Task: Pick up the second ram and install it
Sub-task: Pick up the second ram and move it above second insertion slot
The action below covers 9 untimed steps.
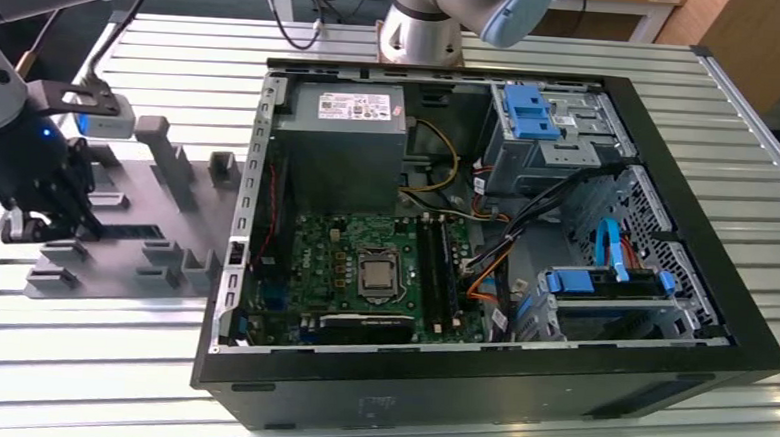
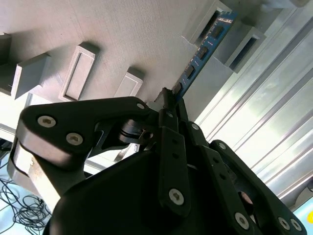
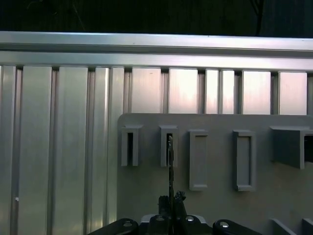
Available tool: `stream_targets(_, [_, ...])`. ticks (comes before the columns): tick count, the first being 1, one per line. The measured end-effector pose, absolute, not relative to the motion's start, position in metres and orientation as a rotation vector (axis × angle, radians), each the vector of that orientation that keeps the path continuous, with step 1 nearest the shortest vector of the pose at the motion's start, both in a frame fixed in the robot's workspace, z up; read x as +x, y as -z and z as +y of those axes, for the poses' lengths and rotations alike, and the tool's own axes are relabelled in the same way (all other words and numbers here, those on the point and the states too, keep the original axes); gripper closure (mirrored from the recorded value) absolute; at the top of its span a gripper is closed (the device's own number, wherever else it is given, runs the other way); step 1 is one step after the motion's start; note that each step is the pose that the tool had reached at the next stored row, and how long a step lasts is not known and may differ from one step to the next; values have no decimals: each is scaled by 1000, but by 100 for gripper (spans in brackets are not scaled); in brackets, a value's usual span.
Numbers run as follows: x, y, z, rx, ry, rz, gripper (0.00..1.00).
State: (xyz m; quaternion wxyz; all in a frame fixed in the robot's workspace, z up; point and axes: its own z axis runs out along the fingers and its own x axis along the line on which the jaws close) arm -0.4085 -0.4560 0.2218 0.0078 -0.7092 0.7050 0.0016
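Observation:
The second ram (image 2: 200,51) is a thin blue-green board with dark chips. My gripper (image 2: 170,100) is shut on its near end. Its far end sits at a slot block of the grey holder plate (image 2: 122,39). In the first wrist view the ram (image 3: 170,166) appears edge-on, running from my gripper (image 3: 171,200) to a narrow slot in the holder plate (image 3: 220,205). In the exterior view my gripper (image 1: 42,222) hangs low over the holder plate (image 1: 137,215), at the exterior view's left, beside the open computer case (image 1: 488,384).
Inside the case lies the green motherboard (image 1: 320,265), with long black memory slots (image 1: 438,266) next to the processor socket (image 1: 376,273). Cables (image 1: 495,254), blue drive clips (image 1: 527,111) and a power supply (image 1: 348,126) crowd the case. The holder carries several raised grey blocks (image 1: 166,157). A ribbed metal table (image 1: 62,362) lies beneath everything.

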Motion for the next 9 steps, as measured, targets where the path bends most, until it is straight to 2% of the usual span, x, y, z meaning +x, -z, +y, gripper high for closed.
stream_targets(9, [-408,-228,-456,-2217,-5,2204,86])
